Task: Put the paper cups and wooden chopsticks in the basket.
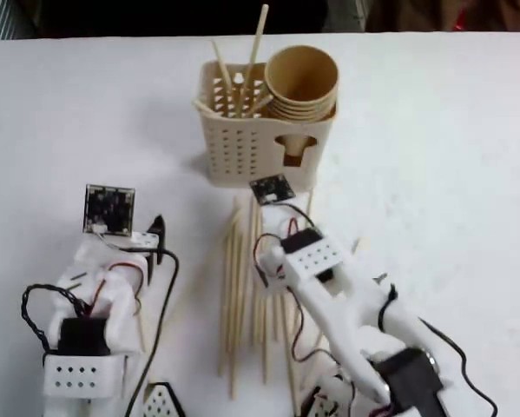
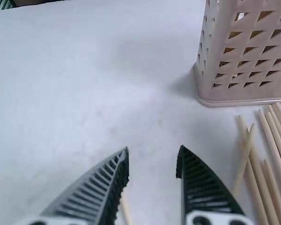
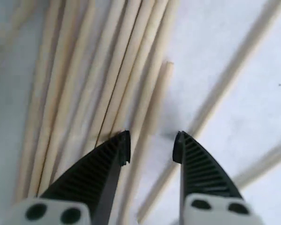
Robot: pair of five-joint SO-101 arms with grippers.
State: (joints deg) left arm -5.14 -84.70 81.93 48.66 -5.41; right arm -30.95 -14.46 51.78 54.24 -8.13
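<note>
A cream perforated basket (image 1: 260,148) stands at the back middle of the table, holding stacked paper cups (image 1: 301,80) and a few upright wooden chopsticks (image 1: 239,82). Several loose chopsticks (image 1: 242,295) lie in a bundle in front of it. My right gripper (image 3: 151,145) is open, low over these chopsticks (image 3: 117,70), with one stick running between its fingertips. Left of the bundle, my left gripper (image 2: 153,157) is open over the table, pointing toward the basket (image 2: 243,51). The nearest loose chopstick lies under it, the others off to one side.
The right arm (image 1: 312,256) reaches over the chopstick bundle, close to the basket's front wall. The left arm (image 1: 90,330) rests at the near left. The white tabletop (image 1: 86,113) stretches wide left and right of the basket.
</note>
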